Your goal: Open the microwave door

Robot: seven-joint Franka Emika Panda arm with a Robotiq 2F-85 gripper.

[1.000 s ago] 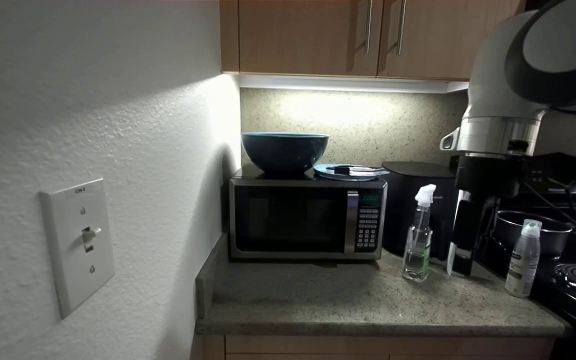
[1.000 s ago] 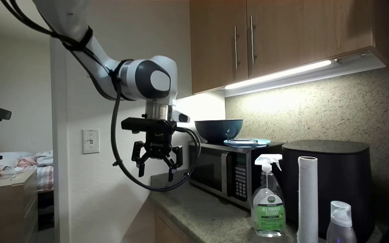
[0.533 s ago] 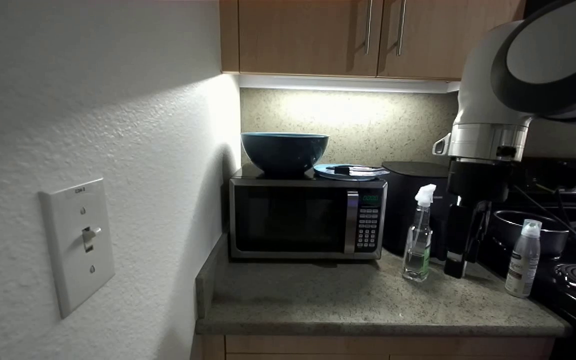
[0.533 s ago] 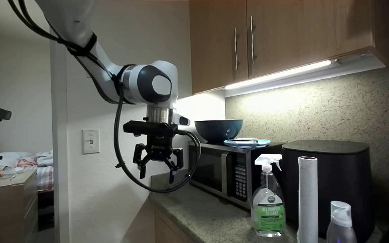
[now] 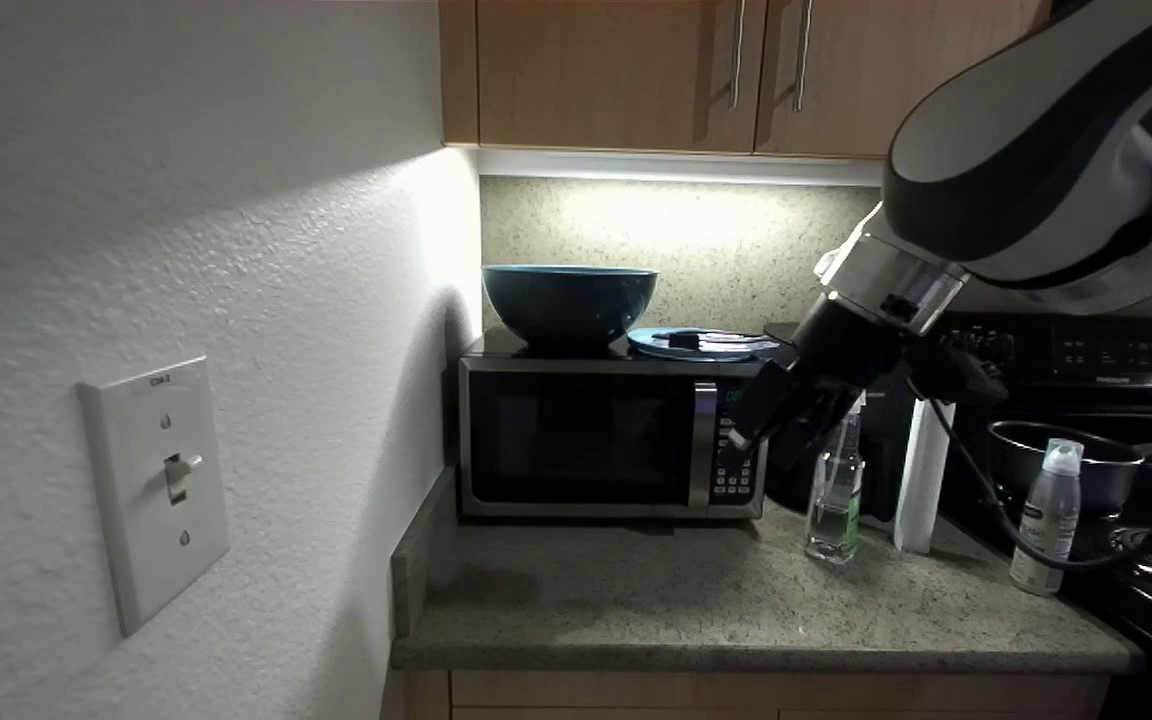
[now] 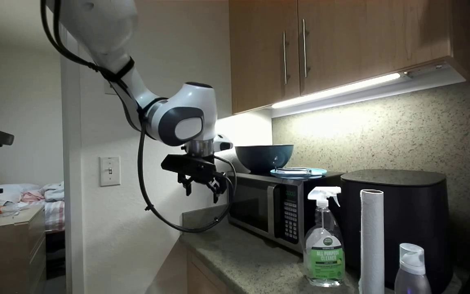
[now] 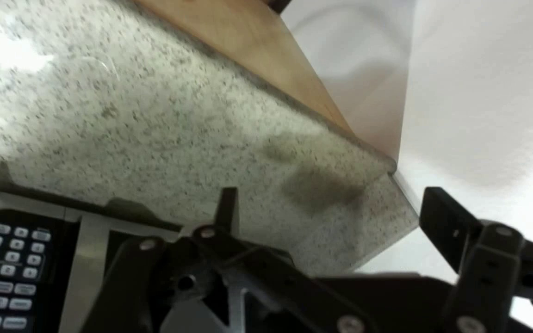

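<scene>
The microwave door [image 5: 576, 440] is shut, a dark glass panel in a silver frame. It also shows in an exterior view [image 6: 248, 202], seen at an angle. Its vertical silver handle [image 5: 703, 445] is on the right side, also visible in an exterior view [image 6: 271, 210] and at the lower left of the wrist view [image 7: 86, 263]. My gripper [image 7: 331, 199] is open and empty, its fingers wide apart. In an exterior view the gripper [image 6: 202, 196] is in front of the microwave, apart from it and tilted. In an exterior view it overlaps the button panel.
A spray bottle [image 6: 325, 245], a white paper roll [image 6: 371, 241] and a black bin-like appliance [image 6: 394, 216] stand right of the microwave. A blue bowl [image 5: 570, 305] and a plate [image 5: 701, 343] sit on top. A wall [image 5: 336, 400] is at the left. Cabinets [image 5: 616, 75] hang above.
The gripper has tilted from pointing straight down to pointing obliquely toward the microwave. The arm has moved closer to the microwave. The fingers stay open and the door stays shut.
</scene>
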